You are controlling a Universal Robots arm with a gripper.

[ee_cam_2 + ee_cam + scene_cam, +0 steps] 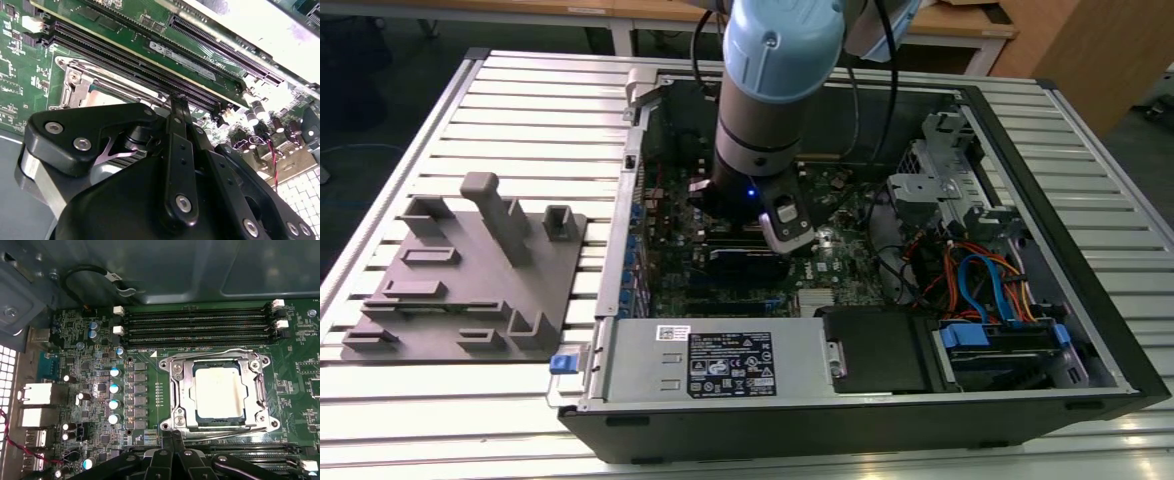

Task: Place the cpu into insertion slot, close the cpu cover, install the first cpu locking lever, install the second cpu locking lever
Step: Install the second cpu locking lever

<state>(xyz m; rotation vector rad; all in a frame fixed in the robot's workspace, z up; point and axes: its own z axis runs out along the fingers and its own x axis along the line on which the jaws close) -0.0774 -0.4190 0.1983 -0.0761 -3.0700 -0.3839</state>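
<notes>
My arm reaches down into the open computer case (1067, 330) on the slatted table (494, 90), the gripper (790, 232) low over the green motherboard (720, 290) near the case's centre in the exterior view.

In the first wrist view the chip (219, 390) lies flat in the socket (176, 390), its pale silver top framed by the metal cover (186, 390), which sits down around it with the chip showing through the central window. A thin wire lever (210, 352) runs along the 12 o'clock edge of the cover and another lever (220, 427) along the 6 o'clock edge; whether either is hooked under its catch I cannot say from here.

My fingertips (175, 437) stand at 6 o'clock of the socket, pressed together into one narrow black point with no gap between them, right at the lower lever and the cover's edge. It looks as if they touch the wire, though the contact is not plain. Nothing is clamped between them.

In the second wrist view the same closed fingers (178, 107) meet just beside the socket's silvery corner (75, 80), with the long black memory slots (165, 42) running past.

A grey fixture plate (454, 270) lies on the table at 9 o'clock of the case, well apart.
</notes>
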